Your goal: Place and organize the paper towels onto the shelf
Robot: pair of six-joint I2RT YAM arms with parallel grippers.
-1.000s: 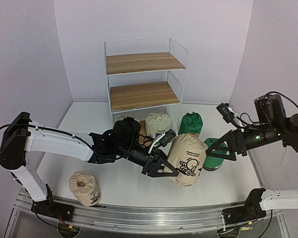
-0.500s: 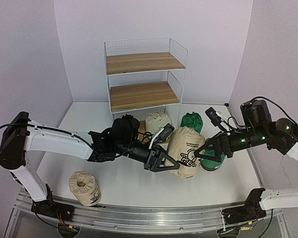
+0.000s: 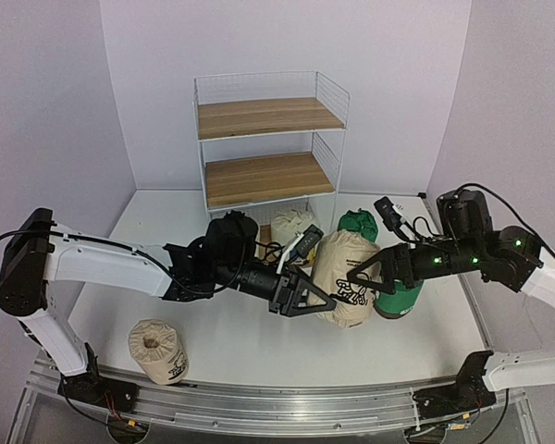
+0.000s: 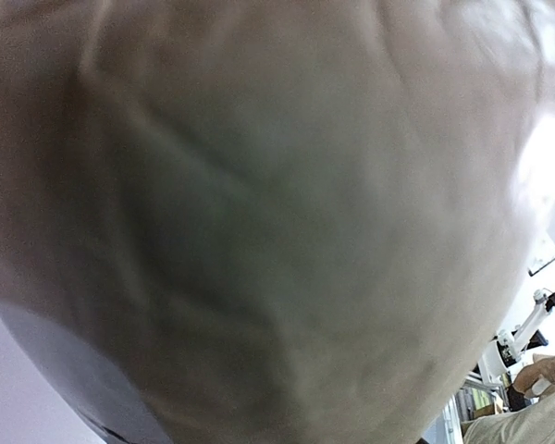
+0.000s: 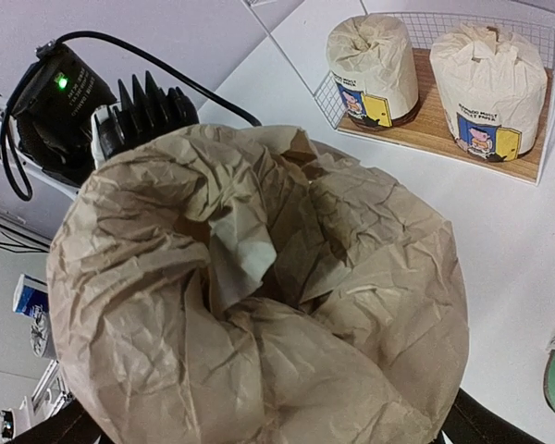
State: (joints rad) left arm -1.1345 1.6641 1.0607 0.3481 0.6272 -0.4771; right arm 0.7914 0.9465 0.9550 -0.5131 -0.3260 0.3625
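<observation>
1. Foreground: one beige roll [image 3: 157, 350] stands upright at the front left of the table [image 3: 231, 363].
2. Mid-table, the left jaws grip the second beige roll [image 3: 344, 277], tilted; the right jaws stand wide open either side of its gathered top.
3. I judge it light and squashy; I'd clamp the firm body, not the loose crinkled top.
4. Farthest, two white rolls [image 5: 372, 57] sit on the bottom board of the shelf [image 3: 268, 178].

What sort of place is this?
Probably a lab test cell: plain lilac walls boxing in a white table, aluminium mounting rail at its near edge, white wire rack with wooden boards.
</observation>
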